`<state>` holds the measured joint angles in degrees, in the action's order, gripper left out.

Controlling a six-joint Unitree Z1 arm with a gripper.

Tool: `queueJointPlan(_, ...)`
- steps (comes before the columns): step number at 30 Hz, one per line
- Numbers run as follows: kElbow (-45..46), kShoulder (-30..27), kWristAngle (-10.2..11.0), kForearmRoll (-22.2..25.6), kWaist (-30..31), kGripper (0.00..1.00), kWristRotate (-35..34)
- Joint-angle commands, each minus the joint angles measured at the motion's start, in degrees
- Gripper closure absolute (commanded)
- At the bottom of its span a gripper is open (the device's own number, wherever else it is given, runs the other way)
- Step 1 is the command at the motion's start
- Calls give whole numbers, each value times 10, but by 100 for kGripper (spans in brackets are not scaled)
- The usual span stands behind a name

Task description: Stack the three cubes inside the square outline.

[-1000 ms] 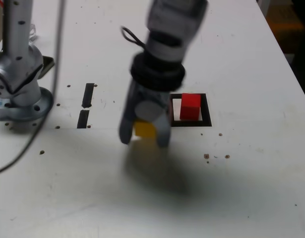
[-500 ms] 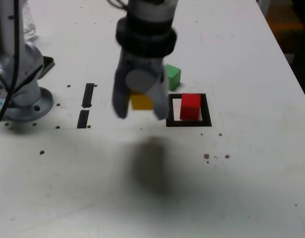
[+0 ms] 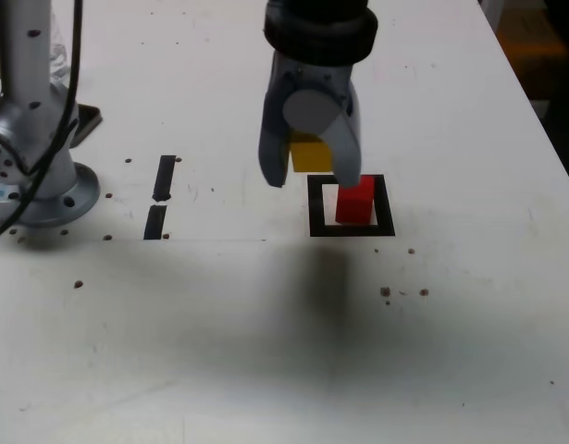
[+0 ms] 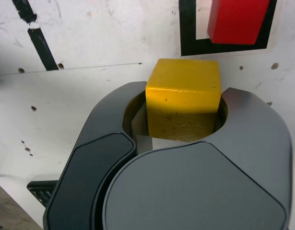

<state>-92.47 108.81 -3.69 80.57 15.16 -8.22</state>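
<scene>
In the exterior view, the gripper is grasping the yellow cube and holding it above the table. The red cube is sitting inside the square outline, toward the exterior view's right side of it. In the wrist view, both fingers are clasping the yellow cube's sides, while the red cube is standing apart from it, partly cropped by the frame.
</scene>
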Motion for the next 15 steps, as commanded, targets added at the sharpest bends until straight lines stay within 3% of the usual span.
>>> queueJointPlan(1, -5, 8, 2, -1, -6, 69, 6)
queueJointPlan(15, -26, 41, 7, -8, -19, 69, 29)
